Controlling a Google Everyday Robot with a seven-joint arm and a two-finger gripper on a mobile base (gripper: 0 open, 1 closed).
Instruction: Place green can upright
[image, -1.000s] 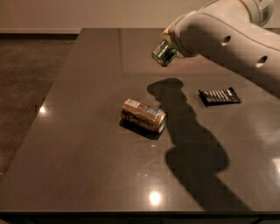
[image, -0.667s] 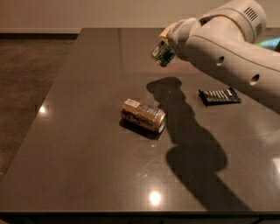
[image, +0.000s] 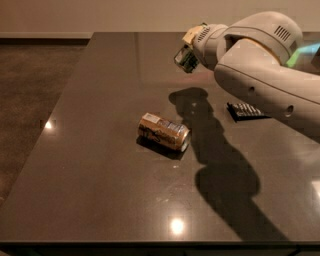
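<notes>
Currently the hand (image: 188, 53) is closed on the green can (image: 185, 61) and holds it in the air above the far part of the desk (image: 100, 190), clear of the surface. Over the last second the can has hardly shifted in my view. What has changed is the arm (image: 260, 75) behind it: the wrist has turned and the large links have swung across the right side of the picture. I read that as reorientation of the can, not yet a descent. The can sits tilted in the grip, neither flat nor plumb, so placement upright is not yet done. The arm reaches in from the right, wrist pointing left and slightly down. Its shadow (image: 215, 150) falls on the desk below. A gold-brown can (image: 164, 132) lies on its side near the middle, well apart from the hand. A dark flat object (image: 246, 111) rests to the right, partly hidden by the arm.
</notes>
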